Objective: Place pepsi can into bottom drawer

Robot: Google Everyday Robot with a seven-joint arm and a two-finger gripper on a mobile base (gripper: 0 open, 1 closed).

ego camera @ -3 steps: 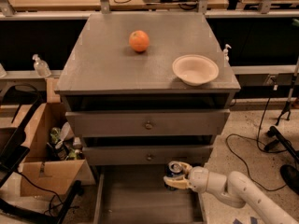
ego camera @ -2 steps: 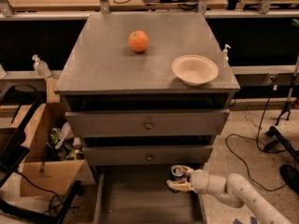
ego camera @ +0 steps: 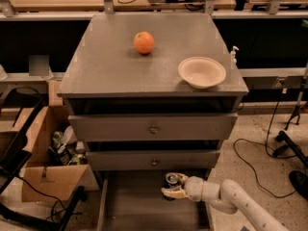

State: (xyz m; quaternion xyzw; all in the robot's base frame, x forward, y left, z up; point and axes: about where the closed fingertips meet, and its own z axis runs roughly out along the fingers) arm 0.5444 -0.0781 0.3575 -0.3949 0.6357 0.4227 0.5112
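The drawer stands pulled out, nearest. Over its back right part the gripper reaches in from the right, fingers clasped on the can, which is upright just under the middle drawer front. Farther back, on the cabinet top, are a bowl and an orange.

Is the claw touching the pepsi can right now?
Touching. The camera view shows the claw over the bottom drawer, closed around the pepsi can.
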